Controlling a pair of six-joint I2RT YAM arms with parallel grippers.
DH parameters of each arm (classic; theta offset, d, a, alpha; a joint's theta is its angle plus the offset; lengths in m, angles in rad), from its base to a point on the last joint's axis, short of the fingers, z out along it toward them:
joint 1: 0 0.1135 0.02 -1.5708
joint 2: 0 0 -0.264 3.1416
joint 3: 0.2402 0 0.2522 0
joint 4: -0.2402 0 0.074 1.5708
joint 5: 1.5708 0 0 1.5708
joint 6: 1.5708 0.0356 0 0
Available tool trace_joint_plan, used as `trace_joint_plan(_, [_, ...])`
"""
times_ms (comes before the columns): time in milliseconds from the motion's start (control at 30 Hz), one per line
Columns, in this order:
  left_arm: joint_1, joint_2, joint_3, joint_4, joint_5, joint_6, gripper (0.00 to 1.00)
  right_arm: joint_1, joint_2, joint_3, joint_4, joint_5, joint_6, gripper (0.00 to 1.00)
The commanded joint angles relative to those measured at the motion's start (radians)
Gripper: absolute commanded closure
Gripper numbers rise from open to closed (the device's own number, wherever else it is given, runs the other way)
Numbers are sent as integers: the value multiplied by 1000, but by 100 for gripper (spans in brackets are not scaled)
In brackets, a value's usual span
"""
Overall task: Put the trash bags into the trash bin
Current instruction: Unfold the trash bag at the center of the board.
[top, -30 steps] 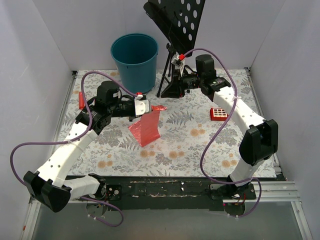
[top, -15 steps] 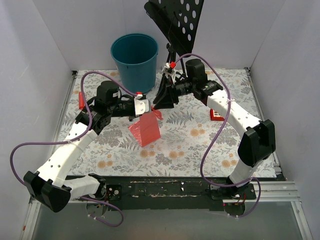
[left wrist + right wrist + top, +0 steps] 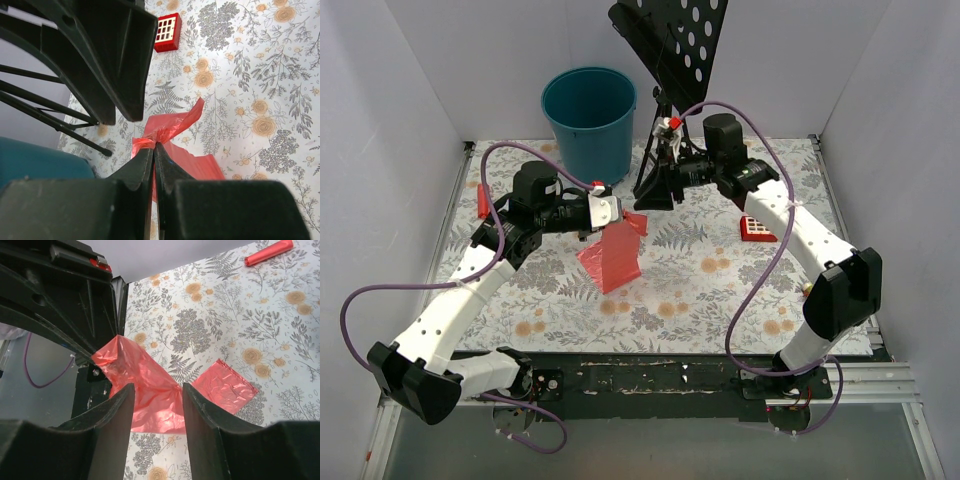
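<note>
The left claw (image 3: 607, 212) is clamped tight on the top corner of the trash bag (image 3: 612, 256), a crinkly, see-through red film. In its wrist view the two fingers (image 3: 137, 170) meet with red plastic bunched between them, and a twisted tail sticks out past the tips. The rest of the bag hangs below this claw, its lower end resting on the flowered table cover (image 3: 700, 290).

The right claw (image 3: 653, 190) sits just to the right of the left one with its jaws apart. Through its own camera the bag shows in the gap, below the fingers (image 3: 112, 430); I cannot tell whether they touch it.

The trash bin (image 3: 588, 120), teal and round, stands beyond the left claw by the back wall, apart from the bag. A black music stand (image 3: 670, 50) rises just behind the right claw. A red toy (image 3: 757, 228) with white buttons lies to that claw's right, any marks on it too small to read. A small red cylinder (image 3: 482, 200) lies left of the left claw.
</note>
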Motion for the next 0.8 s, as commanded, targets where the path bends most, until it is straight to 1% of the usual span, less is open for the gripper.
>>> trace_joint_plan(0, [-4, -22, -7, 34, -23, -14, 100, -10, -79, -6, -13, 26, 33, 50])
trace_joint_plan(333, [-4, -20, -10, 71, -26, -54, 100, 0, -113, -107, 15, -40, 52, 49])
trace_joint_plan(767, [-5, -23, -5, 72, -23, -60, 100, 23, -73, -87, 64, -48, 108, 49])
